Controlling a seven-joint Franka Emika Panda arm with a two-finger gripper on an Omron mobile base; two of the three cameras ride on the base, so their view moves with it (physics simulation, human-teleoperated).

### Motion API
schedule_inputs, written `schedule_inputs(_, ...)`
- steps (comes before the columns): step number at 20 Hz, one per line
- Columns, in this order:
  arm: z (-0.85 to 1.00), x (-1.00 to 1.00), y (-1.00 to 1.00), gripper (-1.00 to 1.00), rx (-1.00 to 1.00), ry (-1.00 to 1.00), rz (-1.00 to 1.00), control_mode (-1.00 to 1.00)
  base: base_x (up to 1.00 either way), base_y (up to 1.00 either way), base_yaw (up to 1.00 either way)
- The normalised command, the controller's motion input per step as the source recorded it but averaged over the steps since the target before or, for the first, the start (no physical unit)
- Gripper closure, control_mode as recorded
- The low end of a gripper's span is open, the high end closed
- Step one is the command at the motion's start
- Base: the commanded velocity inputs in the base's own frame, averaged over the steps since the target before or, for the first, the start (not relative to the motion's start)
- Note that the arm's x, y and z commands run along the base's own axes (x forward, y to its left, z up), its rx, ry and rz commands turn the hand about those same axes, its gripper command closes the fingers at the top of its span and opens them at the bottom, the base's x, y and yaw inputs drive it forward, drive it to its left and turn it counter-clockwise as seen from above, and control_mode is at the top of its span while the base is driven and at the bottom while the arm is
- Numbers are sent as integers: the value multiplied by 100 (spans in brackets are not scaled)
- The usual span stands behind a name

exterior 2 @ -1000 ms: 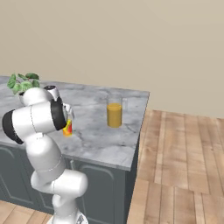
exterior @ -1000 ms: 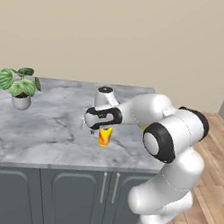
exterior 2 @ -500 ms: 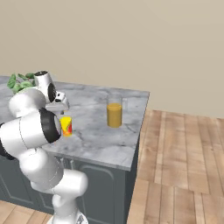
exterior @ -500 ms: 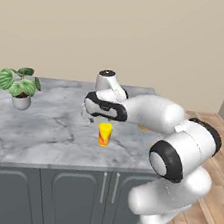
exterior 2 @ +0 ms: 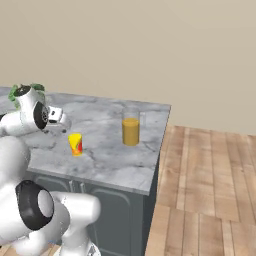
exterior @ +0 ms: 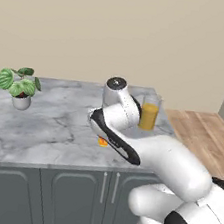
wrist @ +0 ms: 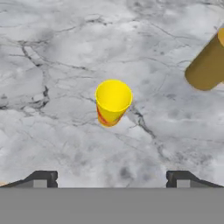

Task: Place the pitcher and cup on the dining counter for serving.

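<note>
gripper [wrist: 112,178] tips spread wide apart at frame bottom, empty. cup [wrist: 113,102] stands mid-frame on the dining counter [wrist: 65,52]; pitcher [wrist: 209,63] cut off at upper right edge. in left base view the arm hides most of the cup.

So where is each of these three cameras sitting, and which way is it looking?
Left base view: behind the arm's left, facing the counter, plant and pitcher; arm crosses from lower right.
Right base view: behind its right, same counter; arm at lower left, gripper above the counter.
Hand view: on the hand, looking down at the cup; fingertips spread.
All share the cup.
</note>
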Motion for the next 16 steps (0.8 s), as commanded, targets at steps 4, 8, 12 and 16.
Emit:
schedule_inputs(4, -14, -100, -86, -100, 3, -30, -1, -100, 0, 0, 0)
schedule_inputs(8, -15, -100, -100, -100, 8, -26, -1, -100, 0, 0, 0)
schedule_inputs(12, 0, -100, -100, -100, 10, -19, -12, -100, 0, 0, 0)
schedule_inputs(16, 0, -100, -85, -100, 11, -6, -26, -100, 0, 0, 0)
